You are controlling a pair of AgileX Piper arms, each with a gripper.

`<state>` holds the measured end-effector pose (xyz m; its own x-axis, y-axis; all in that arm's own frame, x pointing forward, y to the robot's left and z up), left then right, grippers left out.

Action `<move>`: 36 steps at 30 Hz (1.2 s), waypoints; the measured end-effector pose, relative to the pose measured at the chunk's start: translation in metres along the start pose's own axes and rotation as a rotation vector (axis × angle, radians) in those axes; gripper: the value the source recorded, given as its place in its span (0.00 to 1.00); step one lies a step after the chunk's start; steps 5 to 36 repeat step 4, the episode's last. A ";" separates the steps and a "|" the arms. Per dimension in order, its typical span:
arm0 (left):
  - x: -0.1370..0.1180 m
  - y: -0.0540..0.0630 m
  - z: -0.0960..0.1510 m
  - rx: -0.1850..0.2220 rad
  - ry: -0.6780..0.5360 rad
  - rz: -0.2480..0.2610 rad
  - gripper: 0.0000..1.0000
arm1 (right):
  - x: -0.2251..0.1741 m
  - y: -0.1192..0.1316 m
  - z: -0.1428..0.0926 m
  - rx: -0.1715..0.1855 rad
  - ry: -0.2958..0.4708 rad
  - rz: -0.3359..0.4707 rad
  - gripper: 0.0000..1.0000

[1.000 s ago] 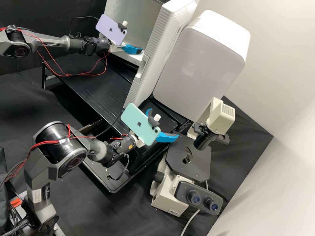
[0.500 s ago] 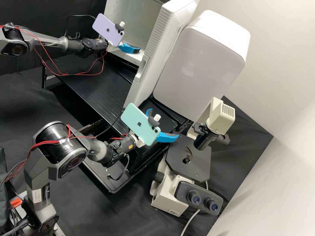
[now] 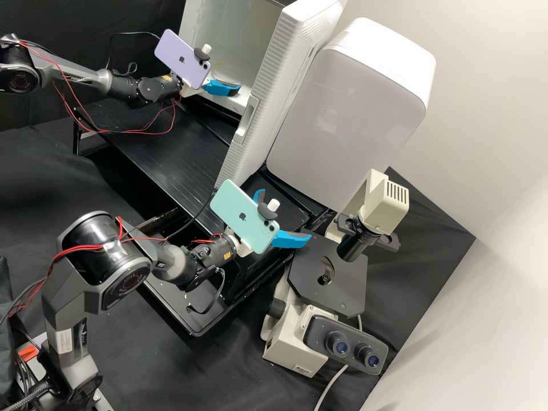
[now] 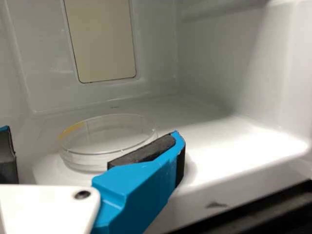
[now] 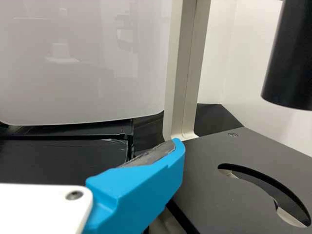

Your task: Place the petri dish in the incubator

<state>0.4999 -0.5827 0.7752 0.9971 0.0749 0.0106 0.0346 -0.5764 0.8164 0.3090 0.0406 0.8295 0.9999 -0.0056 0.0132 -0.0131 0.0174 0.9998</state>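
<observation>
Logging item 1: petri dish [image 4: 100, 136], clear, lying flat on incubator [image 4: 234, 73] floor, inside chamber. Item 2: left jaws, standing released either side of dish, one pad [image 4: 146, 151] just beside its rim. Item 3: right jaws, I'm seeing them spread, gripping nothing, hovering at microscope [image 3: 319, 319] stage edge, above black worktop [image 3: 171, 354].

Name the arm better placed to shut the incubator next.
Left, probably: the left gripper is at the open incubator, by the petri dish lying inside; the right gripper hangs by the microscope stage.
</observation>
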 end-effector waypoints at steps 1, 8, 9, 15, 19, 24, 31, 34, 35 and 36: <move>-0.003 0.000 0.002 0.006 -0.010 0.004 1.00 | 0.000 0.000 0.000 0.000 0.000 0.000 1.00; -0.013 -0.003 0.003 0.024 -0.034 0.016 1.00 | 0.000 0.000 0.000 0.000 0.000 0.000 1.00; -0.013 -0.003 0.003 0.024 -0.034 0.016 1.00 | 0.000 0.000 0.000 0.000 0.000 0.000 1.00; -0.013 -0.003 0.003 0.024 -0.034 0.016 1.00 | 0.000 0.000 0.000 0.000 0.000 0.000 1.00; -0.013 -0.003 0.003 0.024 -0.034 0.016 1.00 | 0.000 0.000 0.000 0.000 0.000 0.000 1.00; -0.013 -0.003 0.003 0.024 -0.034 0.016 1.00 | 0.000 0.000 0.000 0.000 0.000 0.000 1.00; -0.013 -0.003 0.003 0.024 -0.034 0.016 1.00 | 0.000 0.000 0.000 0.000 0.000 0.000 1.00; -0.013 -0.003 0.003 0.024 -0.034 0.016 1.00 | 0.000 0.000 0.000 0.000 0.000 0.000 1.00; -0.013 -0.003 0.003 0.024 -0.034 0.016 1.00 | 0.000 0.000 0.000 0.000 0.000 0.000 1.00; -0.013 -0.003 0.003 0.024 -0.034 0.016 1.00 | 0.000 0.000 0.000 0.000 0.000 0.000 1.00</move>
